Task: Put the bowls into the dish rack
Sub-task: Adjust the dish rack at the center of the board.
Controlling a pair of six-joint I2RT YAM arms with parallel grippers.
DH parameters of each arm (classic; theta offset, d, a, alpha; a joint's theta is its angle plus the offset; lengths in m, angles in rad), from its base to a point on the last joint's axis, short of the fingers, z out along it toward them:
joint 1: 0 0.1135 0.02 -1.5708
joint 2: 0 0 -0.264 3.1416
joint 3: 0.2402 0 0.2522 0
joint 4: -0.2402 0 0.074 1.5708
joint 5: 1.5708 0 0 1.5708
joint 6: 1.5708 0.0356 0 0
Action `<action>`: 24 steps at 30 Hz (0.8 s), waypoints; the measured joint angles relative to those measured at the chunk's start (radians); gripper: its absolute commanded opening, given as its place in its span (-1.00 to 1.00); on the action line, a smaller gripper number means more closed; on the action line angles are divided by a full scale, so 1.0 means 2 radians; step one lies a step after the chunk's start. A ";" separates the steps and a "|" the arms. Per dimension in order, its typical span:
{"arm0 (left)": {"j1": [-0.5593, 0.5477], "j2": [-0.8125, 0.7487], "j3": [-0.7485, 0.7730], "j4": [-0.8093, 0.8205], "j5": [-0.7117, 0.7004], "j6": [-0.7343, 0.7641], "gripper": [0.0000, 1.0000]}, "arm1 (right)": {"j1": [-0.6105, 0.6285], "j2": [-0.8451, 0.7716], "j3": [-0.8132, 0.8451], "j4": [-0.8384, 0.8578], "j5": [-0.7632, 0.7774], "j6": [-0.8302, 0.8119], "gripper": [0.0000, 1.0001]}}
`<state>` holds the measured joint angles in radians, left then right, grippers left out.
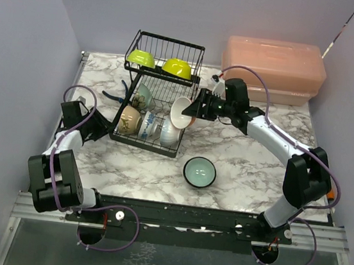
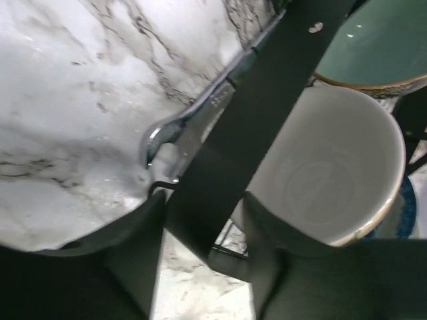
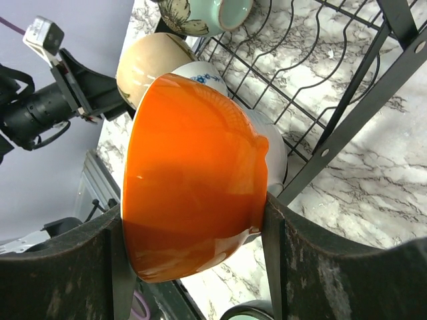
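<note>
Sideways, orange bowl (image 3: 193,167) gripped in right hand (image 3: 197,213), at lower tier of dish rack (image 3: 353,118)

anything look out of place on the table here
Yes: a pair of pliers lies flat on the table at the foot of the rack. It is a tool among dishes, so it looks stray. A teal bowl also sits alone on the table, not yet racked.

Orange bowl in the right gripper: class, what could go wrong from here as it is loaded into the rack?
1. The orange bowl is held tilted by its curved sides in the right gripper; it may slip.
2. It hangs right beside the plain white bowl already in the dish rack; pushing in could knock that one.
</note>
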<state>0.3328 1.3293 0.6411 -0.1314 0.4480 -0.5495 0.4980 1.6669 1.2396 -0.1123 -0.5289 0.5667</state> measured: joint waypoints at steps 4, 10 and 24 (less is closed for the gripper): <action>-0.001 0.006 -0.013 0.029 0.035 -0.010 -0.54 | 0.000 0.006 0.012 -0.002 -0.001 -0.005 -1.00; 0.000 -0.008 -0.044 0.079 0.047 -0.009 -0.63 | 0.000 0.012 0.025 -0.018 0.005 -0.017 -1.00; -0.139 -0.170 -0.172 0.106 0.037 -0.130 -0.70 | 0.003 0.024 0.057 -0.057 0.085 -0.049 -0.99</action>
<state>0.0551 0.9890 0.2962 0.0807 0.5228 -0.8104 0.5041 1.7149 1.3529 -0.2268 -0.3595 0.4683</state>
